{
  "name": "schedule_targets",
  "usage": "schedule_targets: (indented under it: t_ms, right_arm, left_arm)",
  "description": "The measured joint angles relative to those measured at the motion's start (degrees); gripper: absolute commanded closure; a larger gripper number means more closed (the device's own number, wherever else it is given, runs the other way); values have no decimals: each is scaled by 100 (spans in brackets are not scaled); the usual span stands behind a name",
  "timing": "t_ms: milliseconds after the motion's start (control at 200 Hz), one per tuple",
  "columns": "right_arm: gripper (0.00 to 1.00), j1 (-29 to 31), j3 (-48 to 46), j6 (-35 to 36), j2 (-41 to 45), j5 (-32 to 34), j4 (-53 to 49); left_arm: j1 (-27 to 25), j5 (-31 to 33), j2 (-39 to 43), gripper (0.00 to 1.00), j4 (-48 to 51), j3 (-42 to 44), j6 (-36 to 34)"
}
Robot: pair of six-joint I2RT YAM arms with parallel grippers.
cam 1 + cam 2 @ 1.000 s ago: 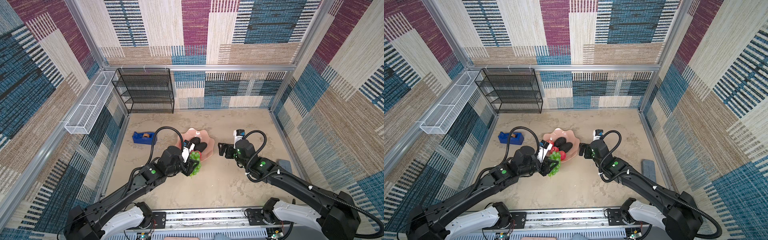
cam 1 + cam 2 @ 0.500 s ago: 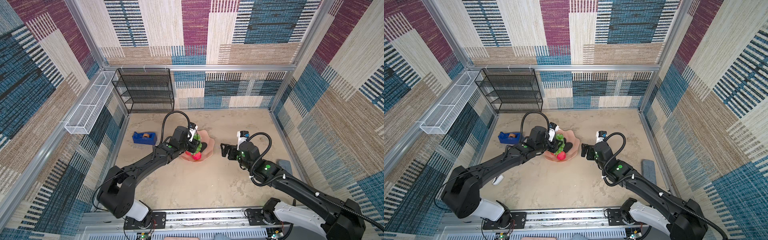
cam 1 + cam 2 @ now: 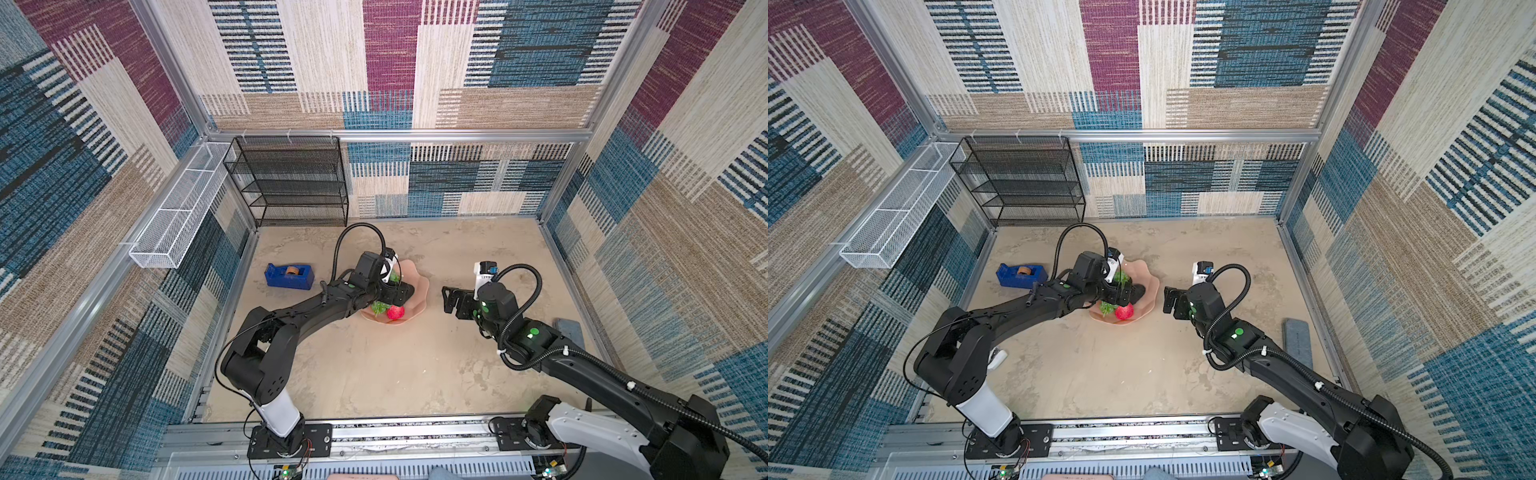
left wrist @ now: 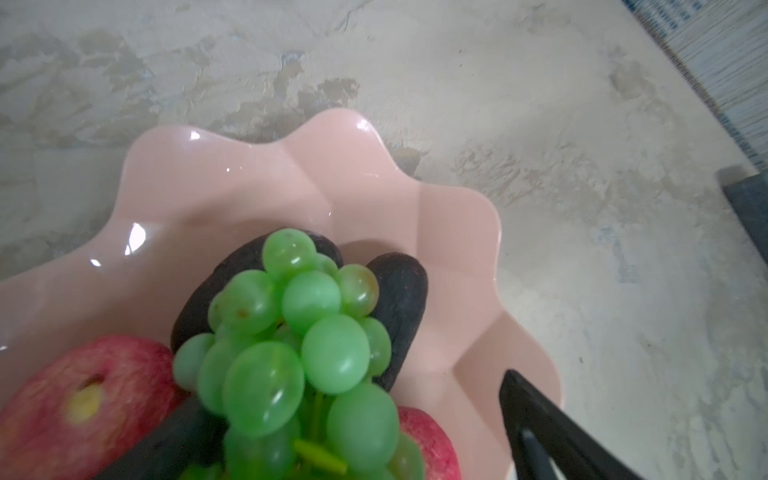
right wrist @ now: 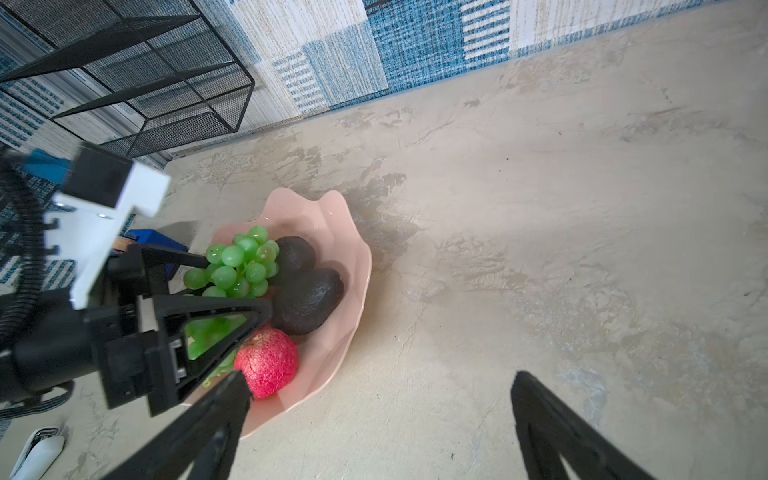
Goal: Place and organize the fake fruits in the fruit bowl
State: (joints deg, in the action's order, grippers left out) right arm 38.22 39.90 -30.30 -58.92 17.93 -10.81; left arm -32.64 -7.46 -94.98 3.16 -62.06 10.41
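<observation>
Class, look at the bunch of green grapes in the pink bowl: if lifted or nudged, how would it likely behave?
The grapes would probably flop rather than lift stiffly: many separate beads sit on thin green stems. Piled against the avocados, they might slump or slide if nudged. Their glossy skins suggest a slippery grip.

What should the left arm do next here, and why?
Probably lift the left gripper straight up out of the bowl. Its jaws stand open around the grapes, which lie against the avocados beside an apple; a sideways pull might drag the bunch.
</observation>
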Motion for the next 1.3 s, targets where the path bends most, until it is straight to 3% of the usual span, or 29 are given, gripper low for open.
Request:
schedule_targets:
  t_ms: [225,381,576,837,997,1127,1298]
  right_arm:
    - [0,-42,0,192,-33,-37,157]
    - [0,-116,-26,345,-37,-33,321]
    - [0,-501,-295,682,-83,125,876]
    - [0,-1410,-1576,1574,9,935,2706]
    - [0,-2033,-2269,1993,-271,1388,4026]
    - [0,-2590,-2911,2288,-809,1403,5324]
    - [0,-2986,-3053,2697,-1891,1095,6924]
  left_arm:
    - [17,181,1058,1,-483,315,-22]
    - [157,763,2170,1,-837,975,-94]
    - [503,1980,3827,1,-1462,2680,-435]
    - [1207,3224,5252,1,-1700,4520,-756]
    - [1880,3252,4778,1,-2518,5182,-942]
    - [2531,2942,3654,1,-3281,5237,-920]
    - [2848,2463,1895,1,-4640,4715,-933]
